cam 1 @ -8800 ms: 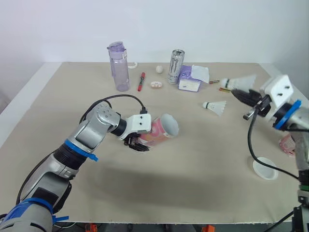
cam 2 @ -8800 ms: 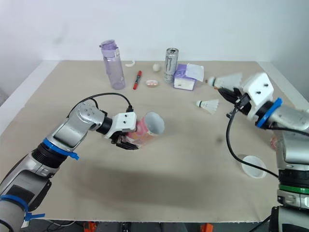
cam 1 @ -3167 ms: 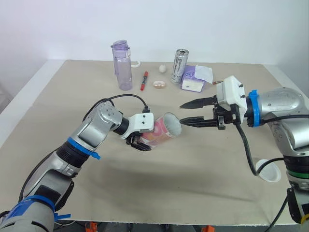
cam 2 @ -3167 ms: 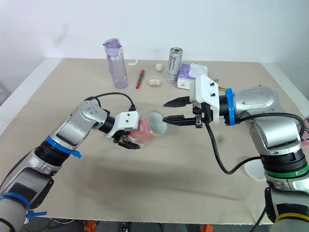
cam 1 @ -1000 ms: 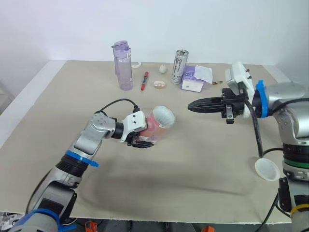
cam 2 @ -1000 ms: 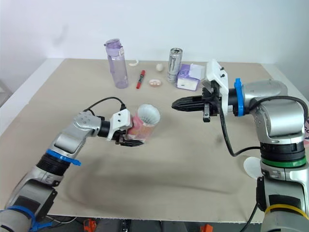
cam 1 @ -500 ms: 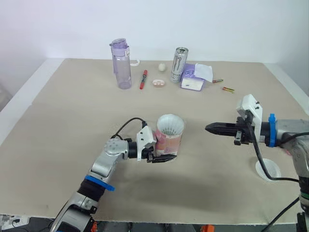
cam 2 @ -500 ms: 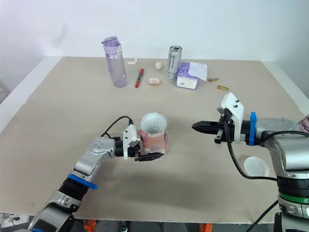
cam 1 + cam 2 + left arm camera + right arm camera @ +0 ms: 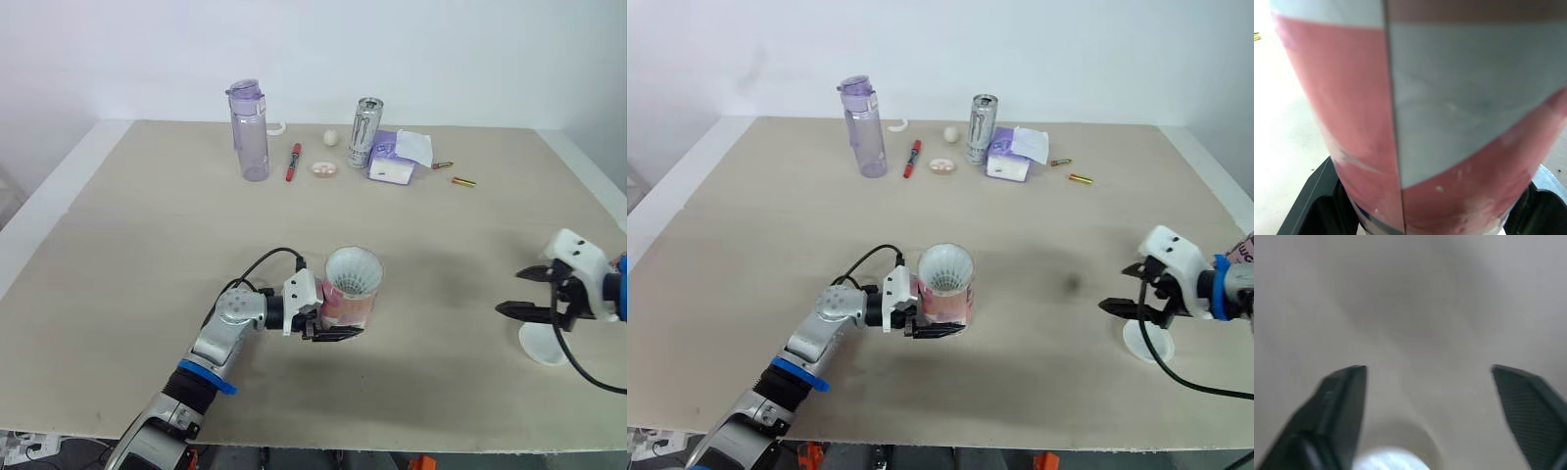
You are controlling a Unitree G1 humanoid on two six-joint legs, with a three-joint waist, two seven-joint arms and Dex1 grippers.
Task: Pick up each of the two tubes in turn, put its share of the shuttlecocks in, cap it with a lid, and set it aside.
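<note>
A: Now the right gripper (image 9: 511, 292) swings away from the tube (image 9: 351, 299) to the desk's (image 9: 147, 225) right front edge, fingers spread wide just above the white lid (image 9: 542, 345).

B: And the left gripper (image 9: 338, 331) stays clamped on the tube, upright near the front middle, shuttlecocks (image 9: 353, 274) inside. Filling looks done; capping comes next, I'd say.
</note>
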